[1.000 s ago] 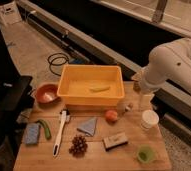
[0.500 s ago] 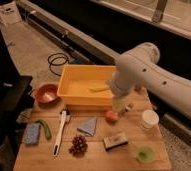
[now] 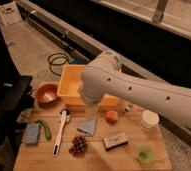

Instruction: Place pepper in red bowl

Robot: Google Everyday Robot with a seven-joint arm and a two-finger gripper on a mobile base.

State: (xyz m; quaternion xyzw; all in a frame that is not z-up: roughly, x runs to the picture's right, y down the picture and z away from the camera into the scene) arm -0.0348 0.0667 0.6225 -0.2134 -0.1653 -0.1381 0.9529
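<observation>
The dark green pepper (image 3: 44,128) lies on the wooden table (image 3: 96,161) at the left, between a blue sponge (image 3: 31,134) and a white brush (image 3: 60,131). The red bowl (image 3: 46,93) sits at the table's far left corner, up and behind the pepper, and looks empty. My arm reaches in from the right across the middle of the view. My gripper (image 3: 90,106) hangs below the wrist over the front edge of the yellow tub (image 3: 71,82), to the right of the bowl and pepper, and is mostly hidden by the arm.
On the table are a grey-blue folded cloth (image 3: 88,126), a bunch of dark grapes (image 3: 79,144), an orange fruit (image 3: 111,115), a white cup (image 3: 149,119), a light green cup (image 3: 145,154) and a dark bar (image 3: 115,141). A black cable (image 3: 56,61) lies on the floor behind.
My arm has swung left from the table's right side to over the tub's front edge. The view is still from the same place. The objects have not moved.
</observation>
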